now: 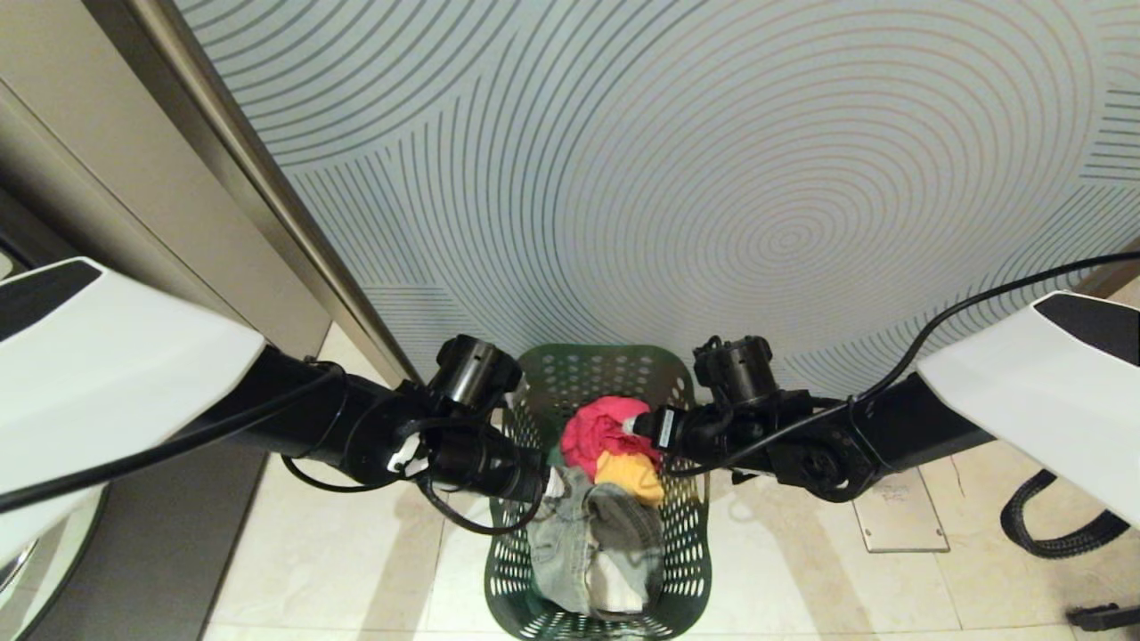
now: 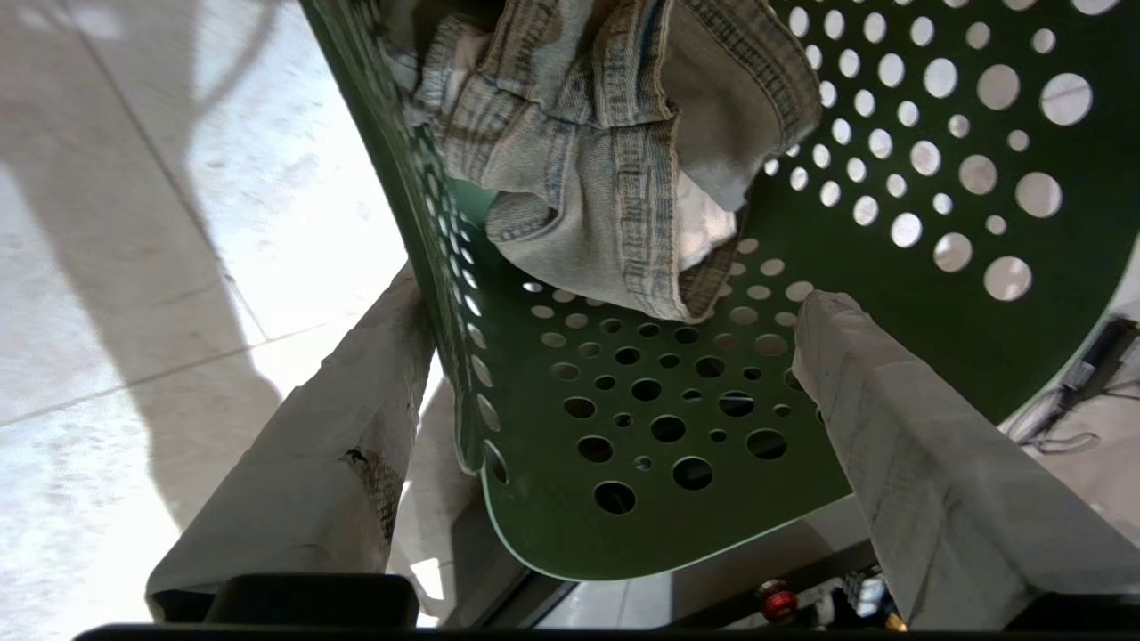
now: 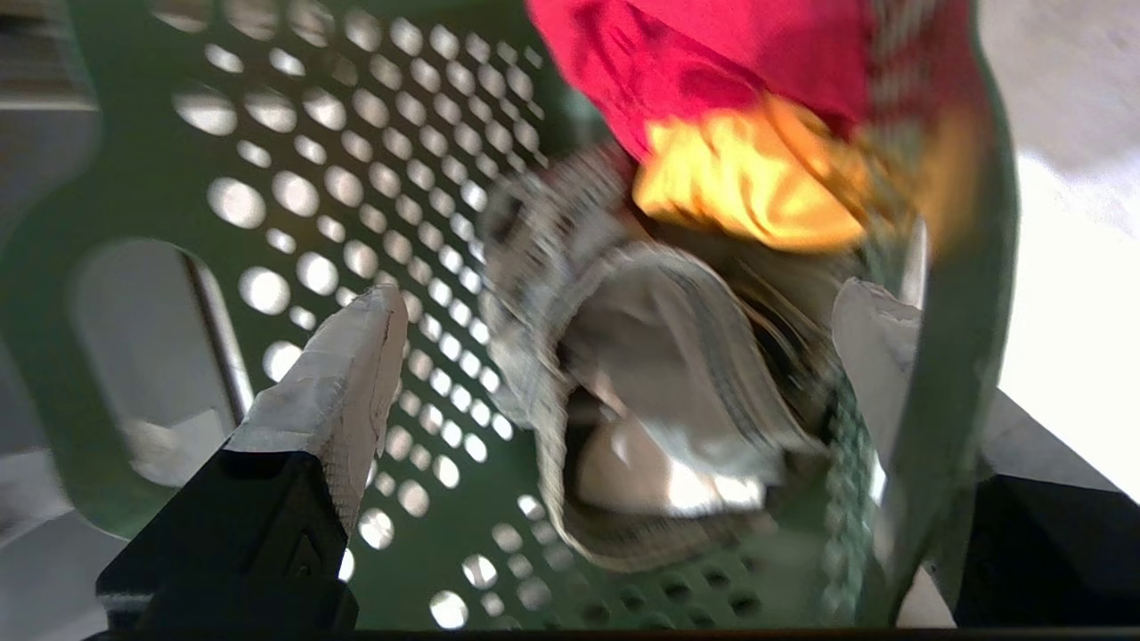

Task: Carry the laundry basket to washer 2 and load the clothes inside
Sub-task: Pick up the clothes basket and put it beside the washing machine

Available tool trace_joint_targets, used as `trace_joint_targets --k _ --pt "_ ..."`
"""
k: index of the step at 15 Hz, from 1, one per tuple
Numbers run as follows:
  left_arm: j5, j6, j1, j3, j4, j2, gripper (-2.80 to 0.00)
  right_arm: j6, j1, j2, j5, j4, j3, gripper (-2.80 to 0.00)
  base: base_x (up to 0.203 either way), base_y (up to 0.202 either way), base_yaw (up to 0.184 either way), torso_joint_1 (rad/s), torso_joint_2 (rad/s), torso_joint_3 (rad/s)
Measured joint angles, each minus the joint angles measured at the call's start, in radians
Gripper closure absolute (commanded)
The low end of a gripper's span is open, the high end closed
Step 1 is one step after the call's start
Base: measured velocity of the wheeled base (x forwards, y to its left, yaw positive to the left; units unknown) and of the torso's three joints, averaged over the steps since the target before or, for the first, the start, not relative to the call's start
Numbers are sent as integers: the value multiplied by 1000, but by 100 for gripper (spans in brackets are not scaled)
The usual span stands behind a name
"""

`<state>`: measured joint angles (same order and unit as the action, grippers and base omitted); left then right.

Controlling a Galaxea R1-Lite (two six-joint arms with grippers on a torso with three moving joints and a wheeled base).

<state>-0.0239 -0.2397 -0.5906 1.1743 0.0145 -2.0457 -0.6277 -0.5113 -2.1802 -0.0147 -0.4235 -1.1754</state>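
Basket (image 1: pixel 677 534) walls between both grippers' spread jaws.

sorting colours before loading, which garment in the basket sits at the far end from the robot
The pink-red garment, bunched at the far end of the laundry basket. The yellow piece lies just nearer, and the faded denim fills the near end.

Both arms reach inward from the sides of the head view, white upper shells giving way to black forearms and wrists that nearly meet at the middle; the left gripper (image 2: pixel 614 356) has its jaws spread wide, one finger (image 2: pixel 356 418) on each side of a thin wall; the right gripper (image 3: pixel 614 329) also stands wide open, its far finger (image 3: pixel 877 356) seemingly outside a wall, though blur obscures this.
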Motion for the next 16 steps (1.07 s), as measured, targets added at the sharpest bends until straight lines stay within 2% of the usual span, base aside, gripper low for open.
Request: trace_joint_targets --k 3,7,11,14,16 --pt "-36 -45 0 24 0 -23 -280 7 -1 -16 17 -138 55 -280 0 0 0 0 0 0" --pt "-70 -123 0 112 3 -90 -280 8 -1 -25 48 -160 73 -280 0 0 0 0 0 0" --pt "-79 -161 -3 195 4 -161 -280 12 -1 -25 95 -214 94 -280 0 0 0 0 0 0" --pt "-122 -226 -2 237 53 -186 -280 26 -1 -13 132 -229 116 -280 0 0 0 0 0 0" --pt "-151 -246 7 259 80 -195 -280 32 -1 -8 139 -234 127 -280 0 0 0 0 0 0"
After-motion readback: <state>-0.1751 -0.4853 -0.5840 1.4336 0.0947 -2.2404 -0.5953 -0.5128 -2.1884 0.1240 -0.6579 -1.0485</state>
